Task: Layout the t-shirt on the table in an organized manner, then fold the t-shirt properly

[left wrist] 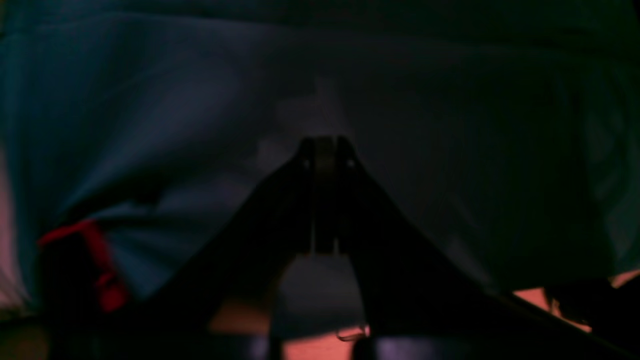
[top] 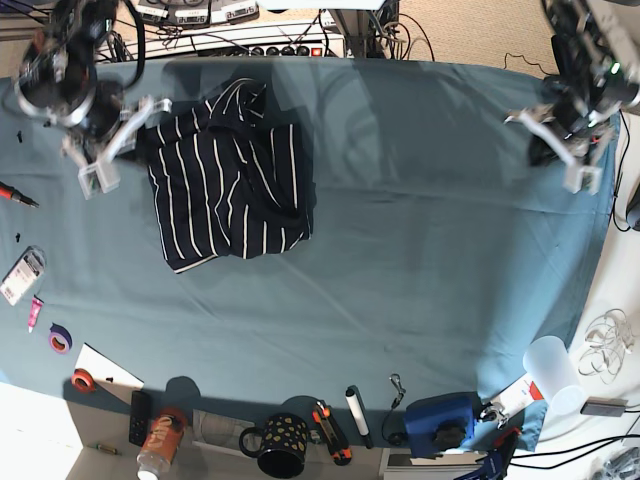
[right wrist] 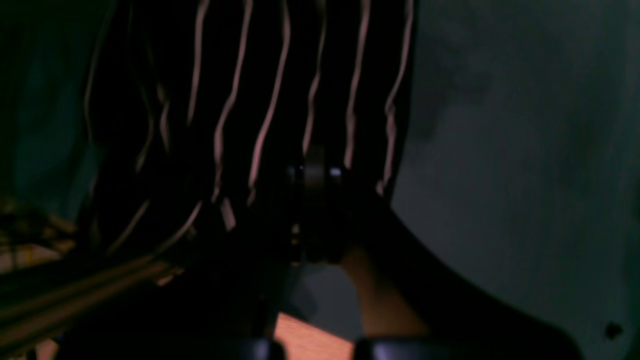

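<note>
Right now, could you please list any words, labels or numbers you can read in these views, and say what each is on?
None can be read.
Orange can: label too small and blurred.
Spotted mug: dots only, no words.
Small packet: print too small.
Striped t-shirt: stripes only.
Both wrist views: too dark.

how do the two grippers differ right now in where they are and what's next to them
The right gripper hovers at the t-shirt's edge, striped fabric filling its wrist view; the left gripper sits at the opposite end of the table, far from the shirt, with mostly teal cloth below. The right one is near a red-handled tool; the left one is near the table's edge. Both have jaws shut and hold nothing.
</note>
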